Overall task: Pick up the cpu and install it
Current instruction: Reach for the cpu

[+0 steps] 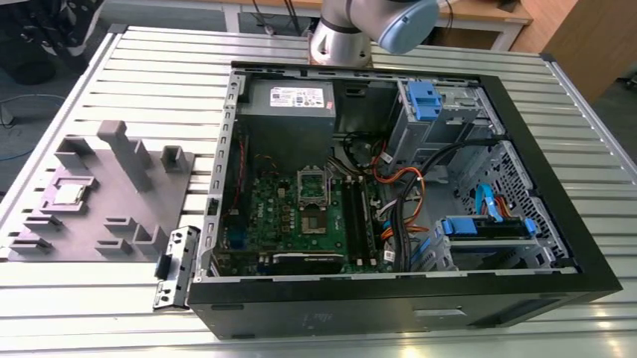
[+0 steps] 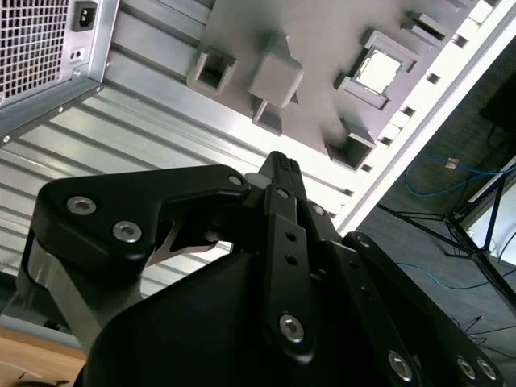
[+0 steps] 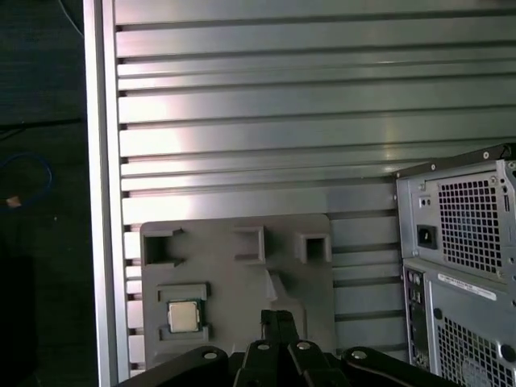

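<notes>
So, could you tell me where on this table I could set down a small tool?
Free: the bare slats between the grey fixture tray and the table's far edge, on the exterior view's left of the computer case; also the strip along the near edge before the tray. The case interior is crowded with cables.

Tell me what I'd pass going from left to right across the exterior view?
First the grey tray holding the cpu → metal bracket → green circuit board → orange wires → blue drive holder.
</notes>
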`<state>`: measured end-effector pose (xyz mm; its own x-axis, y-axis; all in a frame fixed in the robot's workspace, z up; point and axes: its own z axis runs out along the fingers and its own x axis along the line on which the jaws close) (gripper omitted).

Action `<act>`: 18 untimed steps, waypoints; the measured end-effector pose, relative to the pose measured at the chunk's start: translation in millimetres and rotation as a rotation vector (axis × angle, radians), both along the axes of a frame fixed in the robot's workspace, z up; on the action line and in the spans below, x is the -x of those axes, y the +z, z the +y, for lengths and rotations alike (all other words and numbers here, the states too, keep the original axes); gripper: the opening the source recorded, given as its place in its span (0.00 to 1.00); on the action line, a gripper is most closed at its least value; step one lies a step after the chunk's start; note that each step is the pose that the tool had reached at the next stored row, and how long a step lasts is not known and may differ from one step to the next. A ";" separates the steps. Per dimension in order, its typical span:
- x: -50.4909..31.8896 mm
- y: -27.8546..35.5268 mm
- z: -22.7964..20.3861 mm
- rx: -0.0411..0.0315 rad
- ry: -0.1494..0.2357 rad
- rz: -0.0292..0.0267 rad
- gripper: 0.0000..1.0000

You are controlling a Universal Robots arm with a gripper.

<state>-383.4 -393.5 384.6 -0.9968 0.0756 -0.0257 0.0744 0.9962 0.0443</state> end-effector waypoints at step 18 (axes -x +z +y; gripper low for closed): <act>29.3 -11.1 -0.2 0.0004 0.000 0.0014 0.11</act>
